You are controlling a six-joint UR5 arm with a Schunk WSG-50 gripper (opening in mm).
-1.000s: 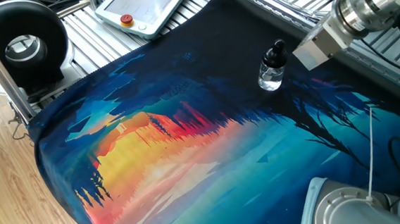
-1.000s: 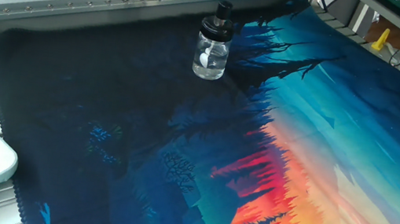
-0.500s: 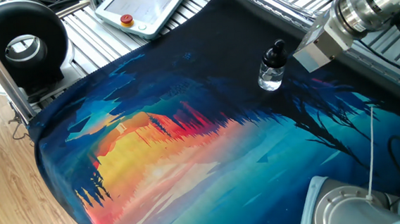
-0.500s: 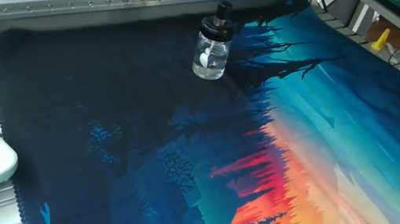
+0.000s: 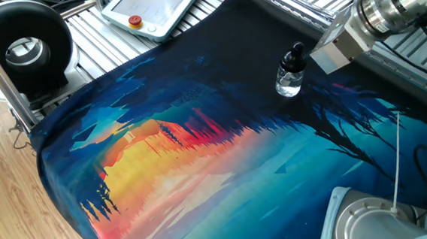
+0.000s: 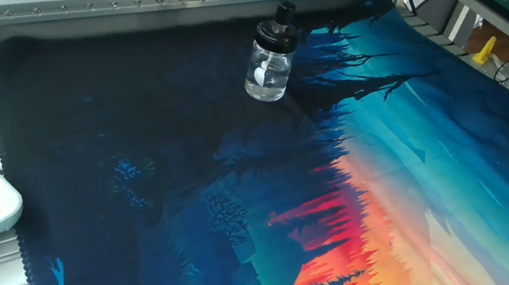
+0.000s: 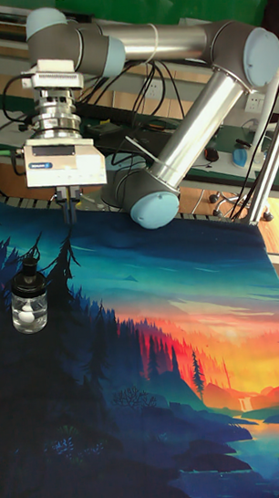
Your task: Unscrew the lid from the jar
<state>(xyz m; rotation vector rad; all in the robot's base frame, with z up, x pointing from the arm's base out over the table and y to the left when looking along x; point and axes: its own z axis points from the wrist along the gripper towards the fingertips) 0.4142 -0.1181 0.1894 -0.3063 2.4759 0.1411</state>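
Mat (image 6: 400, 185) under capped jar (image 6: 268, 69)

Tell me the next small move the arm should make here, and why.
Probably shift the gripper sideways until it sits over the lid, then descend. In the tall fixed view it hangs above the mat, off to one side of the jar and apart from it. The jar stands upright with the lid on it, nothing holding it.

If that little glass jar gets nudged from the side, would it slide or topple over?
Probably slide first: the jar has a rounded body about as wide as its black lid, so it sits fairly steady. The mat looks like cloth and may grip it, so a high push could tip it. Being glass, it could crack.
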